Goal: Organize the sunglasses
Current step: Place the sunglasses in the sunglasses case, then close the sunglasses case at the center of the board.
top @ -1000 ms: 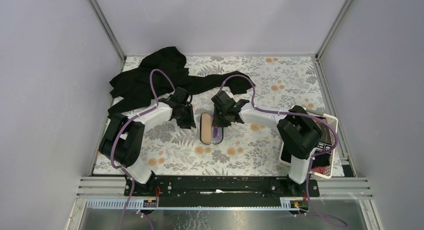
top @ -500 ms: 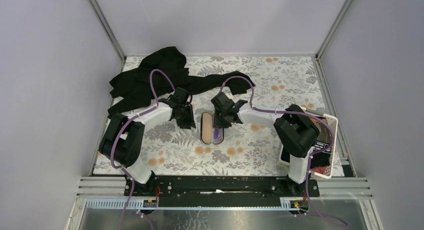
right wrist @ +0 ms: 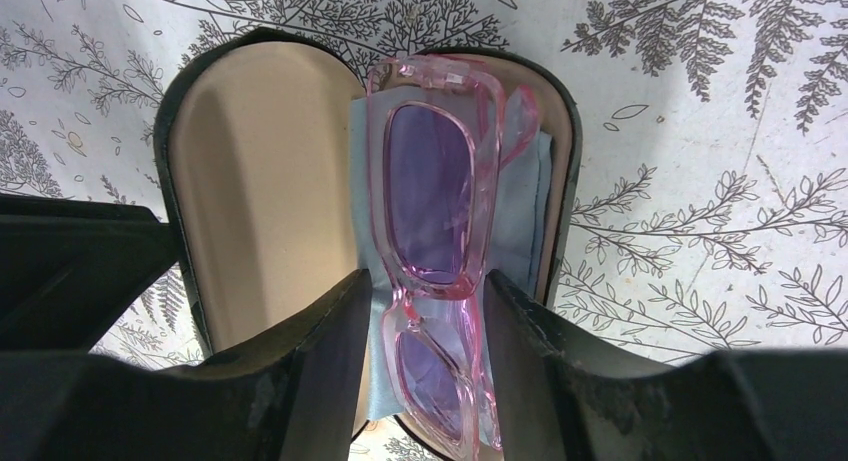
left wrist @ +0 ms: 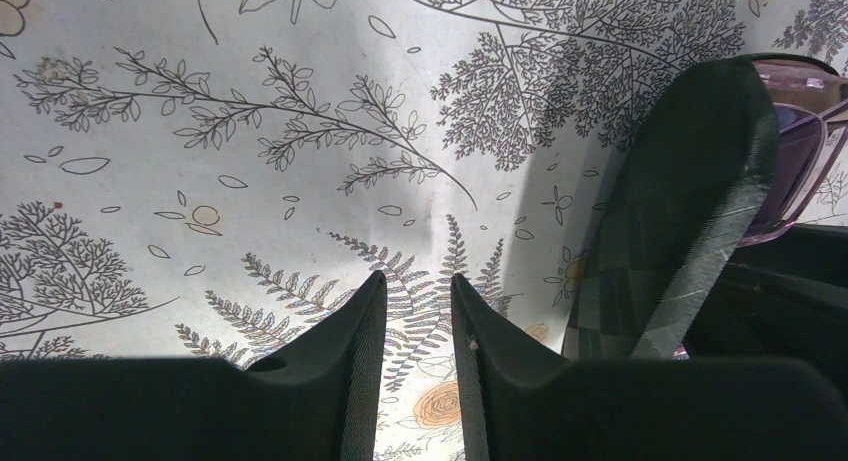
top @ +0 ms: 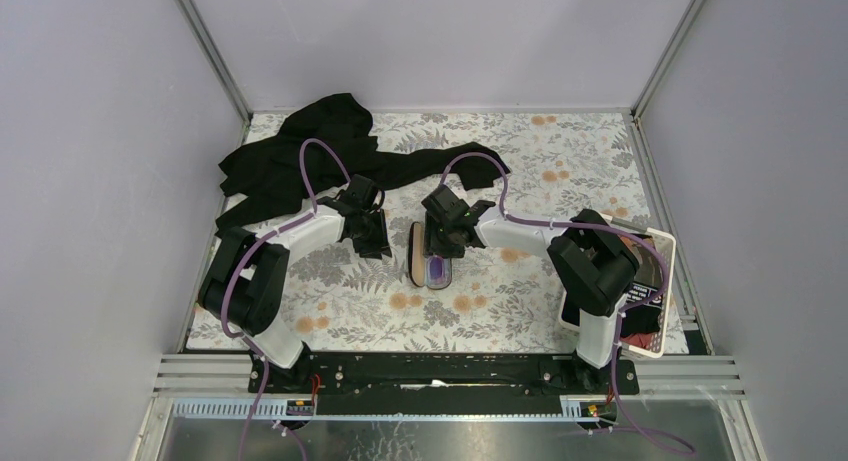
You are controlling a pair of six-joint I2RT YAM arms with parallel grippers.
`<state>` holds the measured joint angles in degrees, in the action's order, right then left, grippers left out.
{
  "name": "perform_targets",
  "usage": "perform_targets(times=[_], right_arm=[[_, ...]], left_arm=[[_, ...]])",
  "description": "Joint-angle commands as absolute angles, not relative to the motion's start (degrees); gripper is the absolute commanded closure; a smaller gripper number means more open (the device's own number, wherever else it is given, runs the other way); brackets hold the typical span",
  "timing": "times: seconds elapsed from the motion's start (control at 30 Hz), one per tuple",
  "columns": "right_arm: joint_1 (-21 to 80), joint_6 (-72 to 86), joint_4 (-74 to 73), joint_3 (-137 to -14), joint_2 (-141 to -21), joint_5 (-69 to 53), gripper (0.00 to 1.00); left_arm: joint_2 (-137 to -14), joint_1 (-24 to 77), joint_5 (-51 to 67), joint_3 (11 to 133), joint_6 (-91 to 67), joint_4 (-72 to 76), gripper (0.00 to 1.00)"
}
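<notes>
Overhead: a floral tablecloth covers the table, with a heap of black fabric at the far left. A black oval case lies open mid-table between the two arms. The sunglasses sit inside it, showing pink-purple. The left gripper is low, just left of the case. The right gripper is directly over the case's far end.

Left wrist: the jaws are parted by a narrow slit. Only tablecloth shows through it, so nothing is held. The case's black lid rises tilted just to the right, and one lens of the sunglasses shows past its rim.

Right wrist: the sunglasses lie lengthwise in one tan-lined half of the case, on a light blue cloth. The other half is bare. The fingers stand apart, one on each side of the pink frame near the bridge. I cannot tell whether they press the frame or stand just off it.
</notes>
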<state>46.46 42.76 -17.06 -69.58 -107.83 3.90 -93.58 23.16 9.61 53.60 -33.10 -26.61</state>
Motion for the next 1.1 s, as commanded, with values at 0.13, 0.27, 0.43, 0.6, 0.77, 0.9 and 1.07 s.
perform_targets(times=[0.13,0.27,0.43,0.6,0.77,0.9,1.07], right_arm=[[46.83,42.57,-19.28,-69.81,-101.71,6.53,0.47],[46.83,42.55,-19.63,-69.42,-99.53,7.93,0.46],[46.84,42.73,-19.91,-69.0,-97.88,9.03,0.46],[45.51,43.53,-14.86,-64.37,-94.33,9.52,0.6],[41.32,46.3,-9.05,-58.65,-92.62,4.01,0.67],[38.53,47.43,-3.07,-54.19,-91.88,-2.39,0.67],[37.11,49.2,-0.62,-51.95,-92.26,-5.27,0.69]], left_arm=[[-92.9,23.29,9.06,54.37,-33.08,-25.8,0.65],[-93.18,23.29,9.37,54.62,-33.37,-25.65,0.65],[-92.93,23.31,9.45,54.84,-33.58,-25.79,0.65],[-90.08,23.38,9.57,54.59,-34.2,-25.66,0.64],[-87.64,23.29,10.59,54.23,-34.79,-24.67,0.65],[-87.78,23.29,12.81,53.31,-35.54,-22.89,0.65],[-88.55,23.31,14.65,51.63,-37.1,-19.89,0.66]])
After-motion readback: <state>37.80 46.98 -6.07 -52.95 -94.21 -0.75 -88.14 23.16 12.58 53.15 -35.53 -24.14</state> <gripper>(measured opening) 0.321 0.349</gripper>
